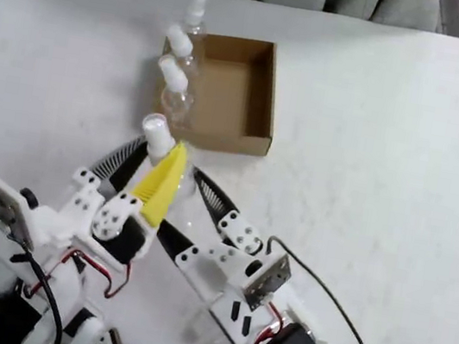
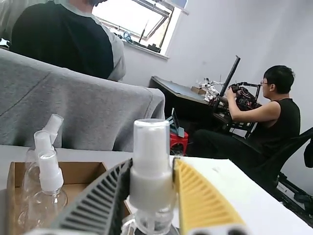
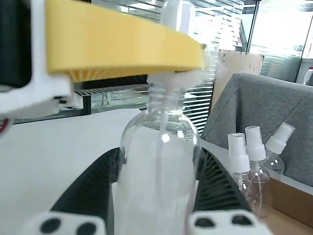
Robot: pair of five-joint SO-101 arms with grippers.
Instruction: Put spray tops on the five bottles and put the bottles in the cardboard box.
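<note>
Left gripper (image 1: 160, 148), the one with a yellow finger and a dark ribbed finger, is closed on the spray top (image 2: 150, 156), pinching its white collar from both sides. Right gripper (image 3: 157, 196) is closed partway around the belly of the clear bottle (image 3: 159, 132), one black finger on each side, both touching the wall. The bottle is upright, just near of the near-left corner of the cardboard box (image 1: 263, 99); can't tell if its base rests on the counter (image 1: 388, 162). Three capped bottles (image 1: 175, 76) stand in a row along the box's left wall. The top sits on the neck, but thread shows under the collar in the right wrist view, so it's likely not fully seated. Handling: the bottle looks empty, so very light, with a thin, smooth plastic wall that probably flexes under a hard squeeze and slips easily. A mid-body hold like the present one is best, with moderate force. The top is small, rigid and stiffer. Grip it on the collar, not on the clear nozzle cover, which may pop off. For the lift into the box, a hold on the shoulder or the body suits; tipping is the main risk, being tall and light.
</note>
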